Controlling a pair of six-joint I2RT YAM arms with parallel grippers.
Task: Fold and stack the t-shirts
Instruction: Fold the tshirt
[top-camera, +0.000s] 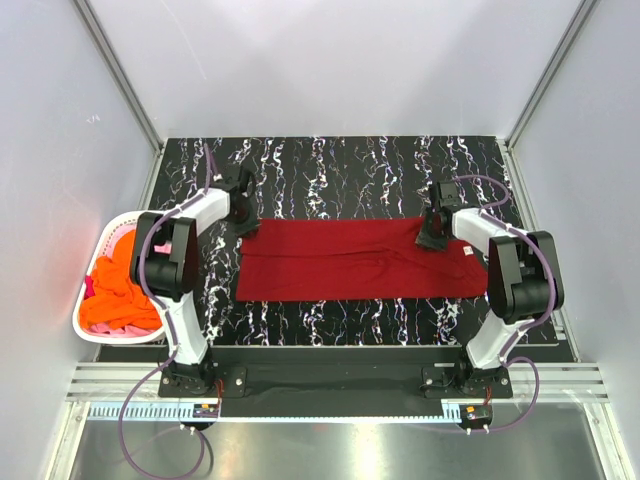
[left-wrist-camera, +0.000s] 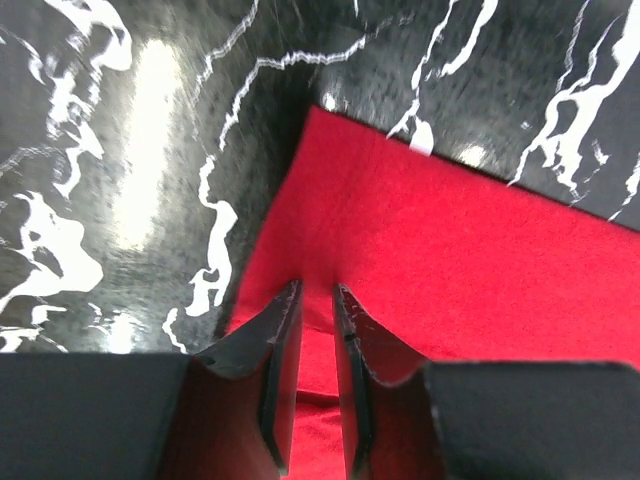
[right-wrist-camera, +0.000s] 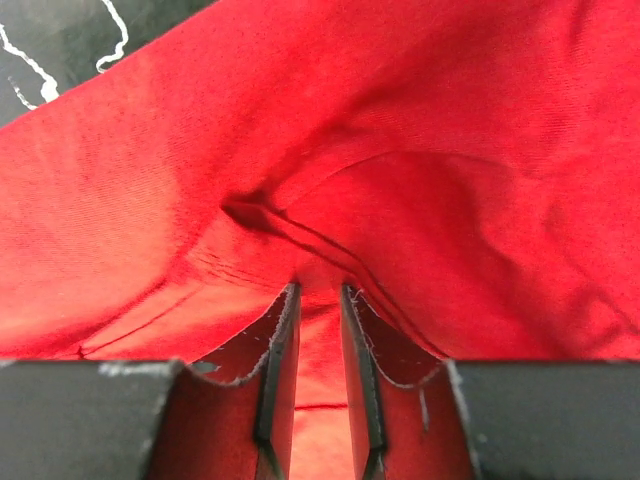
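Note:
A dark red t-shirt (top-camera: 350, 262) lies folded into a long strip across the middle of the black marbled table. My left gripper (top-camera: 240, 215) is at the strip's far left corner. In the left wrist view its jaws (left-wrist-camera: 316, 288) are nearly closed with red cloth (left-wrist-camera: 450, 250) between them. My right gripper (top-camera: 432, 236) is near the far edge, inward of the right end. In the right wrist view its jaws (right-wrist-camera: 318, 290) pinch the cloth (right-wrist-camera: 420, 130), and wrinkles radiate from the tips. Bright orange (top-camera: 122, 290) and pink (top-camera: 90, 288) shirts lie bunched in a basket.
A white plastic basket (top-camera: 104, 240) stands off the table's left edge beside the left arm. Grey walls enclose the table on the left, back and right. Bare marbled table (top-camera: 350, 180) lies behind the strip, with a narrower band in front.

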